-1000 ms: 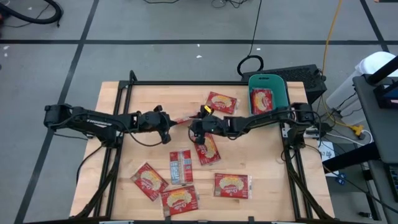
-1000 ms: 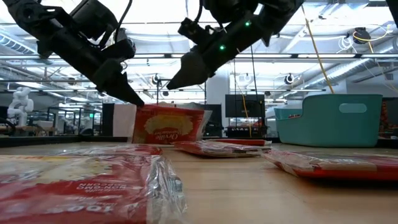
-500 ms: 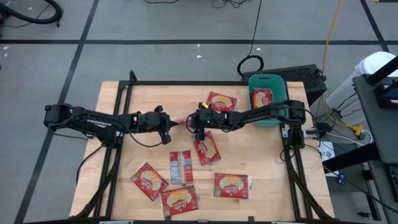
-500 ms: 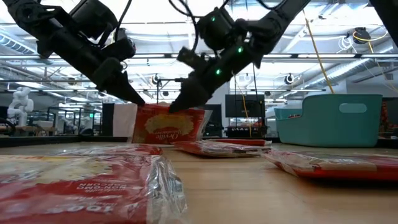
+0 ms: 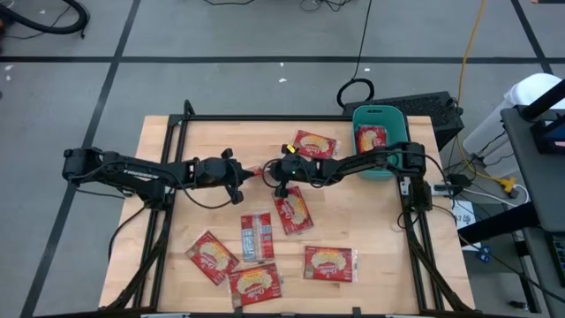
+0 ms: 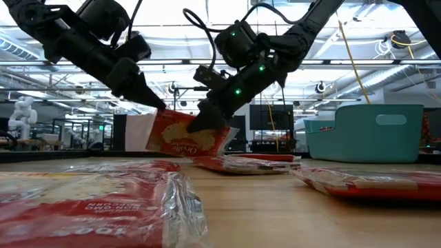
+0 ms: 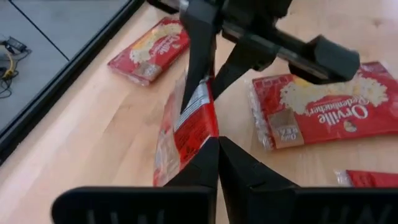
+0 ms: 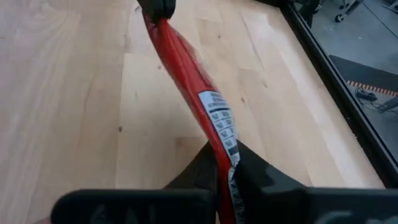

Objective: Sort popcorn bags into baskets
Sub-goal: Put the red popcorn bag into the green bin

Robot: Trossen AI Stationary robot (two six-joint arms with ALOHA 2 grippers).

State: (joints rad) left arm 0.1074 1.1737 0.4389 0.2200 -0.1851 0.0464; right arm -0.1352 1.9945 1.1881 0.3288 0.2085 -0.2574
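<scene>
right tool [image 6: 200, 126] now clamped on popcorn bag [image 6: 185, 141]

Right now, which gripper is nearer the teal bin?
Right. The right gripper sits mid-table, on the side toward the teal bin at the far right corner; the left gripper is just beyond it, farther away.

Table: pale wood top [image 5: 353, 225] inside a black frame [image 5: 265, 117].
Floor: grey, crossed by dark tape lines [image 5: 115, 71].
Cables: black loop [image 5: 355, 91] and yellow cord [image 5: 472, 40] beyond the table.
</scene>
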